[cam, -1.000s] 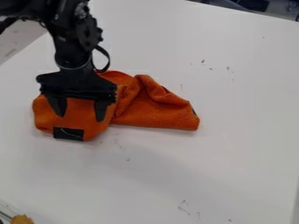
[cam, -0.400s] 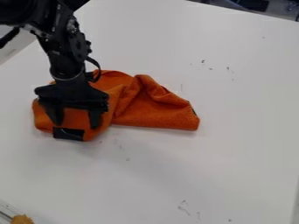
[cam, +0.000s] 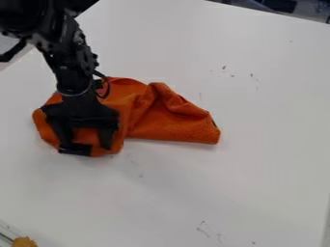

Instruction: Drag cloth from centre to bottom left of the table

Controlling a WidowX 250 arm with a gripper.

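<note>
Lowered end effector [cam: 86, 145], fingers apart, pointing down onto orange cloth [cam: 169, 124]

The cloth [cam: 171, 120] lies on the surface [cam: 258, 169], in the left and middle of the frame. Over its left part is the hand [cam: 88, 144]. One object [cam: 24, 241] is at lower left corner.
</note>
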